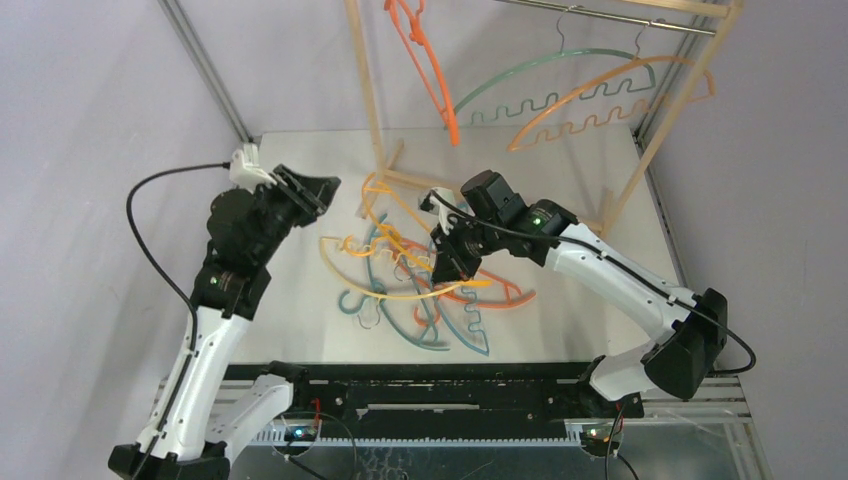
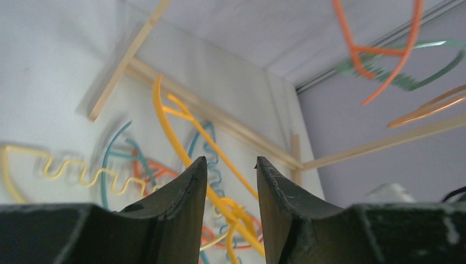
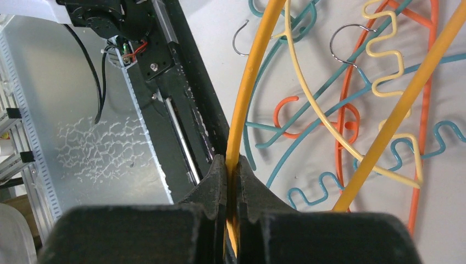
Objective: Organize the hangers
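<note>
My right gripper (image 1: 447,268) is shut on the thin arm of a deep yellow hanger (image 1: 392,203) and holds it lifted over the pile; the right wrist view shows the jaws (image 3: 231,162) pinched on that arm (image 3: 248,82). Under it lie tangled teal (image 1: 400,325), orange (image 1: 510,295) and pale yellow wavy (image 1: 335,250) hangers. My left gripper (image 1: 318,190) is open and empty, left of the pile, pointing at it (image 2: 231,160). An orange hanger (image 1: 430,70), a teal one (image 1: 540,75) and a light orange one (image 1: 600,100) hang on the rod.
The pale wooden rack frame (image 1: 365,90) with its metal rod (image 1: 600,15) stands at the back of the white table (image 1: 300,160); its base bars lie on the table behind the pile. A black rail (image 1: 420,385) runs along the near edge.
</note>
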Tool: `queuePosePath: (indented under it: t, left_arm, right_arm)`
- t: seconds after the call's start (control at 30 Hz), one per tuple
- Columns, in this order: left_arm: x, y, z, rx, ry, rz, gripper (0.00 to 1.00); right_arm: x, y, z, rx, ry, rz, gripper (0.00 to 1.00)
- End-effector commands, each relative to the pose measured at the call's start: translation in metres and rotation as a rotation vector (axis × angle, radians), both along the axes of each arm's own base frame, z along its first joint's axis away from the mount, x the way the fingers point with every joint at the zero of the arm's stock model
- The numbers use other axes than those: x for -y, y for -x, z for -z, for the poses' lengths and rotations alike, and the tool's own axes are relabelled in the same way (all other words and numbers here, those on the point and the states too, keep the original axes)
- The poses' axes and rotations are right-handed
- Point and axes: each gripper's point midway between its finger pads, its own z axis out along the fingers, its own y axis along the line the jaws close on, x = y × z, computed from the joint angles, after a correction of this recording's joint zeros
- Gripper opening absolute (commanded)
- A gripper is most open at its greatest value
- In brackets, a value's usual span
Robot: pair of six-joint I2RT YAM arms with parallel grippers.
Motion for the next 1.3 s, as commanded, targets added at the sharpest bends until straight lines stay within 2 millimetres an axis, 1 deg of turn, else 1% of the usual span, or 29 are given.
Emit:
queuePosePath:
  t: [0.0,0.07,0.17,0.27,0.33,0.4,0.53,0.6,0.77,0.83,0.93,1.0,1.07,1.17,1.27]
  left_arm:
    - [0.006,-0.011,-0.061,0.15,0.065,0.016,0.44]
    - [0.0,-0.014,-0.057,0.142,0.042,-0.017,0.44]
    - [-0.017,-0.016,-0.033,0.079,-0.026,-0.101,0.44]
    - [-0.029,-0.016,-0.005,0.016,-0.078,-0.156,0.44]
    - [-0.036,-0.017,0.011,-0.015,-0.109,-0.19,0.44]
    - [-0.04,-0.019,0.019,-0.031,-0.114,-0.212,0.44]
    - [-0.036,-0.024,0.025,-0.043,-0.108,-0.197,0.43]
    - [-0.032,-0.027,0.026,-0.05,-0.108,-0.18,0.43]
    - [-0.026,-0.03,0.035,-0.072,-0.111,-0.153,0.42]
    - [-0.025,-0.03,0.038,-0.079,-0.112,-0.147,0.42]
    - [-0.023,-0.031,0.042,-0.09,-0.113,-0.136,0.42]
    - [-0.021,-0.031,0.044,-0.095,-0.114,-0.126,0.42]
    - [-0.02,-0.031,0.045,-0.096,-0.118,-0.119,0.42]
    - [-0.02,-0.031,0.047,-0.1,-0.125,-0.117,0.42]
    - [-0.02,-0.03,0.051,-0.106,-0.121,-0.118,0.42]
  right_arm:
    - [-0.008,-0.001,-0.024,0.066,-0.085,-0.031,0.03]
    - [-0.011,0.001,-0.033,0.068,-0.112,-0.037,0.02]
    - [-0.01,0.009,-0.055,0.052,-0.163,-0.07,0.03]
    - [-0.006,0.019,-0.087,0.07,-0.216,-0.106,0.03]
    - [-0.003,0.023,-0.112,0.095,-0.263,-0.122,0.03]
    - [0.0,0.025,-0.142,0.124,-0.338,-0.124,0.03]
    - [0.005,0.016,-0.199,0.16,-0.519,-0.084,0.04]
    - [0.008,0.009,-0.222,0.177,-0.599,-0.054,0.04]
    - [0.017,-0.016,-0.268,0.285,-0.762,0.094,0.04]
    - [0.019,-0.026,-0.278,0.313,-0.808,0.153,0.05]
    - [0.023,-0.043,-0.288,0.35,-0.852,0.256,0.05]
    - [0.029,-0.057,-0.299,0.381,-0.901,0.343,0.05]
    - [0.035,-0.065,-0.307,0.396,-0.943,0.408,0.05]
    - [0.039,-0.068,-0.312,0.385,-0.971,0.453,0.05]
    - [0.039,-0.062,-0.303,0.334,-0.968,0.456,0.05]
